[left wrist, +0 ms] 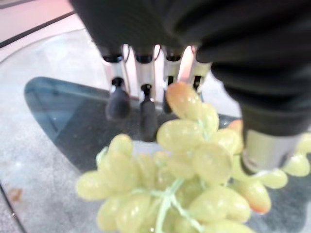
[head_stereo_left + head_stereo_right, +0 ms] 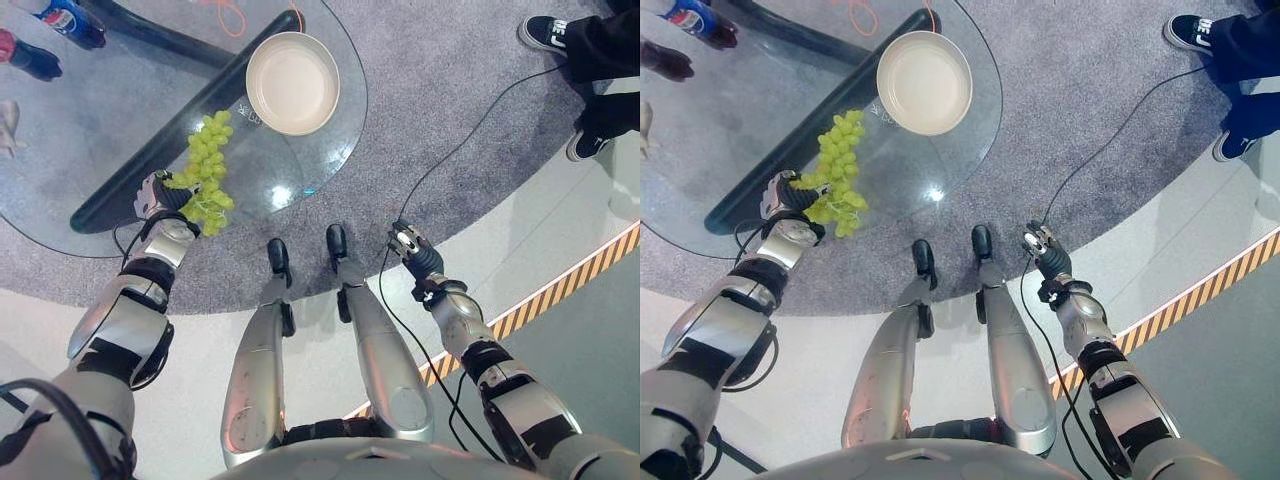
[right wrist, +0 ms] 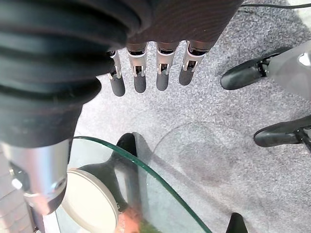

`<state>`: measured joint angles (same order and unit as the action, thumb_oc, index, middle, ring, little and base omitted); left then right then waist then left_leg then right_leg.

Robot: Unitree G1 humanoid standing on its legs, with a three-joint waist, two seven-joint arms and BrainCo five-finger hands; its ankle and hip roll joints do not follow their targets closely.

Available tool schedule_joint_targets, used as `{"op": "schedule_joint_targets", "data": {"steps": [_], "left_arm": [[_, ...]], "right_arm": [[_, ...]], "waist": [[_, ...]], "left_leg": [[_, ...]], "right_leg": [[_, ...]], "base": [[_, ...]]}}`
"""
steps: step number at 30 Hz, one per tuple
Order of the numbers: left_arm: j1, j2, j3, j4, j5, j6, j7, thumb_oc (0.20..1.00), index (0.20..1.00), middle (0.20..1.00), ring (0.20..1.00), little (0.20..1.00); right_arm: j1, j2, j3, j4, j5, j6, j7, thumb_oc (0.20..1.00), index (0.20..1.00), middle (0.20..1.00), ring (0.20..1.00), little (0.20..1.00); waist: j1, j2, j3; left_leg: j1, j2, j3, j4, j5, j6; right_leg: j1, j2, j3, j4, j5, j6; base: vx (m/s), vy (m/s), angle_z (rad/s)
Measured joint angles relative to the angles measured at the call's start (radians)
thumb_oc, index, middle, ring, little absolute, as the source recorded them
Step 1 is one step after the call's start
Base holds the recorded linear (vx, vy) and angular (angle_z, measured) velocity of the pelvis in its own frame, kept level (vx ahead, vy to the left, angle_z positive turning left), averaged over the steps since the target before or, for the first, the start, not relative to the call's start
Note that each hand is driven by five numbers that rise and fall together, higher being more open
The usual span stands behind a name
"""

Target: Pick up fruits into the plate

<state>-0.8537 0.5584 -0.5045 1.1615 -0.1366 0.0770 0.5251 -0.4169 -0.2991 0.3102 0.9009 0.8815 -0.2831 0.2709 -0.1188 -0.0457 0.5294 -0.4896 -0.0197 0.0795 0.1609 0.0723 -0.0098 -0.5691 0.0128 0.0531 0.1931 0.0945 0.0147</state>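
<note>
Nearest you, your right hand point(image 2: 407, 243) hangs off the table over the grey carpet point(image 2: 450, 120), fingers point(image 3: 140, 77) straight in a loose row, thumb apart, nothing in them. Your left hand point(image 2: 153, 196) is at the near rim of the round glass table point(image 2: 60, 170), touching the near end of the one bunch of green grapes point(image 2: 207, 170). In the left wrist view the fingers point(image 1: 146, 104) reach past the far side of the bunch point(image 1: 184, 170) with the thumb point(image 1: 265, 145) against its other side, grapes between them; you cannot tell whether they squeeze the fruit or only bracket it.

One bunch lies on the glass, its long axis running from the left hand away toward the plate point(image 2: 292, 83), the far tip pointing at the plate's near rim but stopping short of it. The thicker mass of grapes sits at the hand's end; the far end tapers.

One cream plate stands beyond the bunch, near the table's right edge, bare inside. A dark table base point(image 2: 190, 120) shows through the glass, slanting under both grapes and plate.

Farther off, at the table's far left, are one blue-labelled bottle point(image 2: 68, 20) and one dark bottle point(image 2: 30, 58) beside it. At the far right a person's two dark shoes point(image 2: 548, 33) stand on the carpet, well apart from the table. A yellow-and-black striped strip point(image 2: 560, 285) crosses the floor to your right.
</note>
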Motion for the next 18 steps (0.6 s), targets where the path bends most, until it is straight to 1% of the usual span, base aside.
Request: {"op": "schedule_joint_targets", "data": {"steps": [5,8,12,15,18], "left_arm": [[0.013,0.000,0.011,-0.001,-0.020,-0.013,-0.001,1.000,1.000,1.000,1.000,1.000],[0.018,-0.001,0.013,-0.001,-0.030,-0.015,-0.001,1.000,1.000,1.000,1.000,1.000],[0.026,-0.006,0.038,0.005,-0.041,-0.015,0.010,1.000,1.000,1.000,1.000,1.000],[0.027,-0.020,0.039,0.030,-0.049,-0.013,0.020,1.000,1.000,1.000,1.000,1.000],[0.018,-0.029,0.038,0.046,-0.048,0.009,0.032,1.000,1.000,1.000,1.000,1.000]], "right_arm": [[0.016,0.000,-0.001,-0.001,0.000,0.003,0.000,1.000,1.000,1.000,1.000,1.000],[0.027,0.000,-0.001,0.001,0.000,0.006,0.000,1.000,1.000,1.000,1.000,1.000],[0.030,0.000,-0.001,0.001,0.000,0.010,0.001,1.000,1.000,1.000,1.000,1.000],[0.031,0.000,-0.001,0.000,0.000,0.015,0.001,1.000,1.000,1.000,1.000,1.000],[0.031,-0.001,-0.001,0.000,0.000,0.022,0.000,1.000,1.000,1.000,1.000,1.000]], "waist": [[-0.001,0.001,0.001],[0.000,0.003,0.002],[-0.003,0.005,0.003],[-0.003,0.007,0.004],[-0.007,0.007,0.004]], "left_leg": [[0.012,0.000,0.002,-0.001,0.000,-0.001],[0.018,0.000,0.006,-0.011,0.002,-0.007],[0.019,0.001,0.013,-0.011,0.002,-0.009],[0.018,0.001,0.016,-0.011,0.001,-0.010],[-0.008,0.000,0.020,-0.009,0.002,-0.012]], "right_leg": [[0.009,0.000,0.002,0.001,0.000,0.000],[0.009,0.000,0.007,0.000,-0.001,0.001],[0.008,0.003,0.014,0.000,-0.003,0.004],[0.003,0.005,0.017,0.001,-0.003,0.004],[-0.025,0.008,0.020,0.006,-0.003,0.004]], "base": [[0.01,-0.001,0.00],[0.00,-0.005,-0.02],[0.01,-0.018,-0.05],[0.01,-0.035,-0.04],[0.00,-0.035,-0.03]]}}
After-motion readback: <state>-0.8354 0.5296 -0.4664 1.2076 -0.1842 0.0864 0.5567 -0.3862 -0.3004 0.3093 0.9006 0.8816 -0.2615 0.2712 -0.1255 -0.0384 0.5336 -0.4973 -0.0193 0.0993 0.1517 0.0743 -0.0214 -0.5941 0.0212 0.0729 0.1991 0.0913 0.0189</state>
